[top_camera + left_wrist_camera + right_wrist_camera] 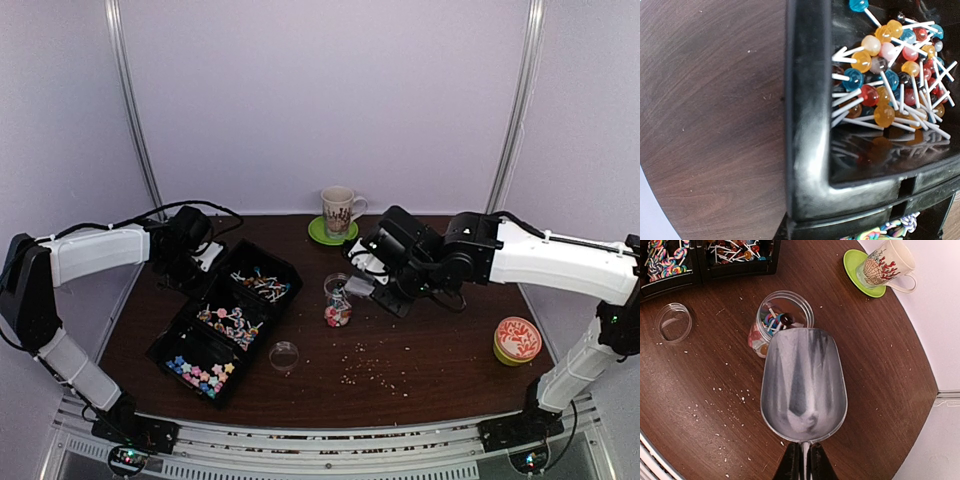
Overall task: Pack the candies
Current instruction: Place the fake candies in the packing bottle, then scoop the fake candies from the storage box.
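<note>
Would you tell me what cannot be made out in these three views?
- Left gripper: fingers outside the left wrist view and too small from above; contact with the black tray is unclear.
- Jar: some candies are hidden behind the metal scoop, right wrist view.
- Right gripper: mostly cut off by the right wrist view's bottom edge.
- Swirl lollipops: cut off at the left wrist view's bottom edge.

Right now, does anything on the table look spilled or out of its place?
Yes. Pale crumbs are scattered over the table in front of the open jar, which looks like a spill. A clear round lid lies alone beside the black tray. Nothing looks damaged.
</note>
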Tool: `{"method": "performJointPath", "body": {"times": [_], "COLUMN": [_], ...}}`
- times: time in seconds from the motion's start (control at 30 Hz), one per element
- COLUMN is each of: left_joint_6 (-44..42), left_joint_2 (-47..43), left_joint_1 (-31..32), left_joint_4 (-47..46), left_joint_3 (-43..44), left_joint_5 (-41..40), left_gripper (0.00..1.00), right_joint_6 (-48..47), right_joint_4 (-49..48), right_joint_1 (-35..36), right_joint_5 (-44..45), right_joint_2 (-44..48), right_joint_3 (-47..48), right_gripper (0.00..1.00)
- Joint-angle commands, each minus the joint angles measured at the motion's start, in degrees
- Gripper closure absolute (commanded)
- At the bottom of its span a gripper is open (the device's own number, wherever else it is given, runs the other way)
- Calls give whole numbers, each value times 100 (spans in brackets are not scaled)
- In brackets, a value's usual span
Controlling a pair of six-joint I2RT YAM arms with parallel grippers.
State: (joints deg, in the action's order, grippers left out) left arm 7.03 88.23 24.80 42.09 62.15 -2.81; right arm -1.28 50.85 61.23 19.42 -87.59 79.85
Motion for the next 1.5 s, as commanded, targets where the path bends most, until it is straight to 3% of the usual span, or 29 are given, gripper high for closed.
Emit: {"method": "performJointPath", "body": {"times": [0.0,0.43,0.87,1.47], "left_joint_6": [132,125,122,69], "left_joint_2": [-151,-173,-137,-249], "left_joint_1": [-43,-39,-41,-43], "left_joint_4": [-261,-254,-261,-376], "left_joint_3": [281,278,289,252], "left_joint_5": [210,206,259,476], "left_gripper": [100,100,100,100], "right_joint_6": [-12,-198,-613,-89], "right_joint_4": [293,829,-849,-75], "right_joint_1": [-40,-41,220,543], "right_joint_5": [201,268,194,329], "right_joint_2": [-134,-478,-56,-1673], "right_joint_3": [345,1089,741,2400], "right_gripper": [100,100,100,100]}}
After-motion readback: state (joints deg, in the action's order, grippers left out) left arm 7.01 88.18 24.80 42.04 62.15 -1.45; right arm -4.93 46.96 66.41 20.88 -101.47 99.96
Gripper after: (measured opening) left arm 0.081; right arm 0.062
